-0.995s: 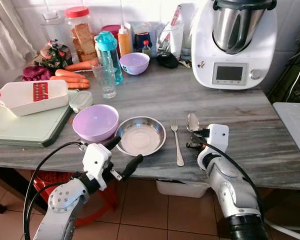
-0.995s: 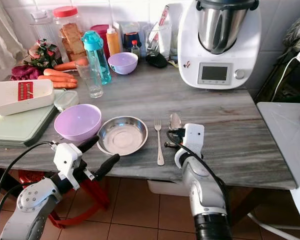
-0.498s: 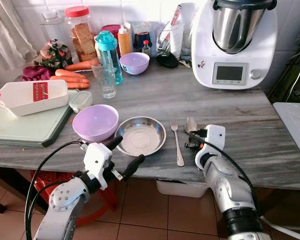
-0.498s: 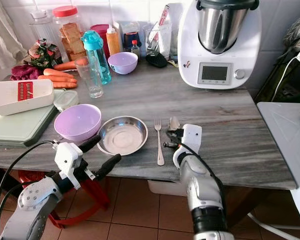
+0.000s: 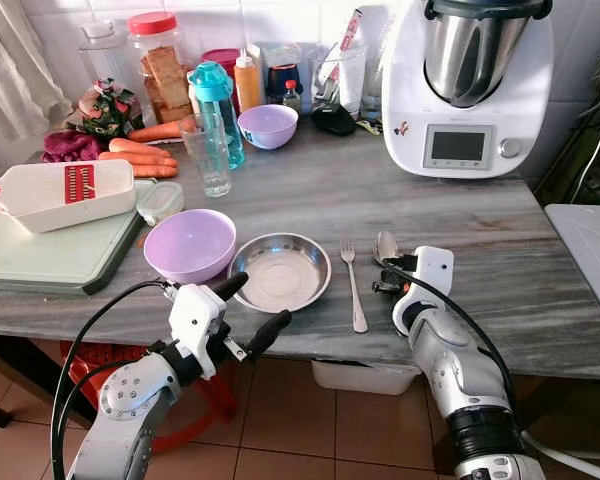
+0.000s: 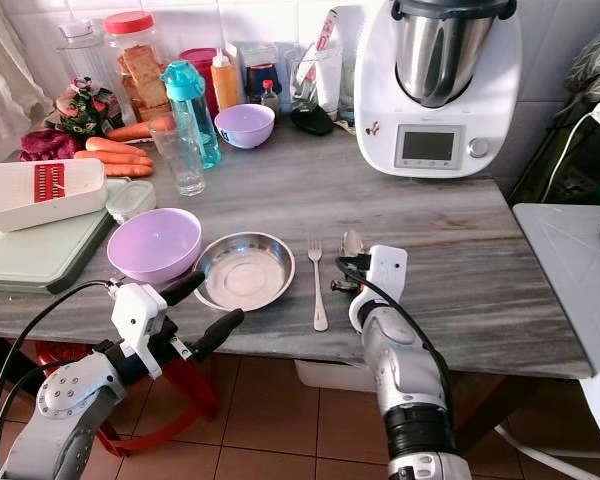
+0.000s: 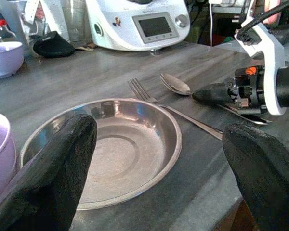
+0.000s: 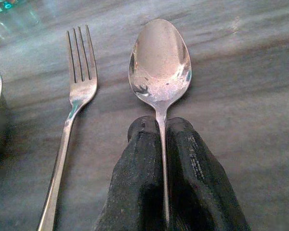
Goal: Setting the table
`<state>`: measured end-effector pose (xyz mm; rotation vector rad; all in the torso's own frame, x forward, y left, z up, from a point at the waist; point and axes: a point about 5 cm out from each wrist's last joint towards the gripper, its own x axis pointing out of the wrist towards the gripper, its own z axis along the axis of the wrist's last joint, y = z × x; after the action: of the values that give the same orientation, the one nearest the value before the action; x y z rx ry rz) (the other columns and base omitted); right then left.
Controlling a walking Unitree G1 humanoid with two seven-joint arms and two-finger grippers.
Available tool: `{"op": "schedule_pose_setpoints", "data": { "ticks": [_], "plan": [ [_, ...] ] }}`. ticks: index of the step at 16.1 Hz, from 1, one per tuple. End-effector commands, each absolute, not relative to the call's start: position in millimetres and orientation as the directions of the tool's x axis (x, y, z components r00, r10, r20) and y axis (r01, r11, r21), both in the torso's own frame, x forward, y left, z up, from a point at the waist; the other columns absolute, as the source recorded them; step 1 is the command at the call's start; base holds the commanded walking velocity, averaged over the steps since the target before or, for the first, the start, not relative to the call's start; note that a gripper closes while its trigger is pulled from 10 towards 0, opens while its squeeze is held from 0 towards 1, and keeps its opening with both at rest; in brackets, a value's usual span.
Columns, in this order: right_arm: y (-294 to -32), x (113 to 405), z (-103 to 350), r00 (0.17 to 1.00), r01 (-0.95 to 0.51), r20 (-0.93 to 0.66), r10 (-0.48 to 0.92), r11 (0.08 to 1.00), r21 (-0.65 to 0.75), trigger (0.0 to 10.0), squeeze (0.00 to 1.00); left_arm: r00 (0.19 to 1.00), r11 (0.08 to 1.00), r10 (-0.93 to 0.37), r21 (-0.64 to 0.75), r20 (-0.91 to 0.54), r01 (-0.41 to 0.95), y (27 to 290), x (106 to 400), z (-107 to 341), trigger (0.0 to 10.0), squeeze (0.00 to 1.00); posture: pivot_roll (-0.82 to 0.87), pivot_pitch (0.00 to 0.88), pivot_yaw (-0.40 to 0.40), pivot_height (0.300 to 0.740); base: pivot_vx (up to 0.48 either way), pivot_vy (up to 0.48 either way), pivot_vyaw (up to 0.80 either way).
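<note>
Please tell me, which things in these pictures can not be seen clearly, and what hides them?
- Handle of the spoon: in the right wrist view the right gripper covers it, shut on it.
- Spoon in the left eye view: the white wrist housing hides all but its bowl.
- Left part of the steel plate: in the left wrist view one finger of the open left gripper blocks it.
- Jars and bottles by the wall: labels too small to read.

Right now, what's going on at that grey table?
The right gripper has its black fingers closed on the handle of a silver metal spoon, held low at the grey marble-look tabletop beside a silver fork. The fork lies right of a round steel plate, with a lilac plastic bowl on the plate's other side. The left gripper hovers open at the table's near edge.
</note>
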<state>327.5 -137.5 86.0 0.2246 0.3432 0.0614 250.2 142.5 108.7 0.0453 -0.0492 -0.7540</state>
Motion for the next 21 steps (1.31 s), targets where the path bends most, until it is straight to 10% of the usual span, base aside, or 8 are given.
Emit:
{"op": "schedule_pose_setpoints", "data": {
  "ticks": [1,13,14,15,21],
  "plan": [
    [-131.3,330.4,88.6,0.941,-0.038,-0.319,0.116,0.970,0.238,10.0,0.00,0.716,0.716,-0.698,0.069,0.030,0.695,142.1,251.1,113.3,10.0,0.00,0.00,0.015,0.058,0.740,0.000,0.000,0.00],
    [-123.3,336.5,91.2,0.943,-0.066,-0.301,0.141,0.967,0.247,10.0,0.00,0.711,0.711,-0.702,0.067,0.027,0.700,140.5,251.2,114.8,10.0,0.00,0.00,0.015,0.058,0.740,0.000,0.000,0.00],
    [-121.1,336.2,90.7,0.942,-0.072,-0.300,0.149,0.965,0.252,10.0,0.05,0.710,0.710,-0.703,0.068,0.026,0.701,140.7,251.0,114.6,10.0,0.00,0.00,0.014,0.058,0.740,0.000,0.000,0.00],
    [-119.7,335.7,90.3,0.941,-0.076,-0.300,0.154,0.964,0.256,10.0,0.89,0.710,0.709,-0.704,0.068,0.026,0.702,140.8,250.9,114.3,10.0,0.00,0.00,0.014,0.058,0.740,0.000,0.000,0.00],
    [-120.8,334.3,86.9,0.942,-0.055,-0.307,0.133,0.966,0.251,10.0,1.00,0.705,0.705,-0.709,0.065,0.022,0.706,140.3,250.7,113.7,10.0,0.00,0.00,0.018,0.060,0.740,0.000,0.000,0.00]
  ]
}}
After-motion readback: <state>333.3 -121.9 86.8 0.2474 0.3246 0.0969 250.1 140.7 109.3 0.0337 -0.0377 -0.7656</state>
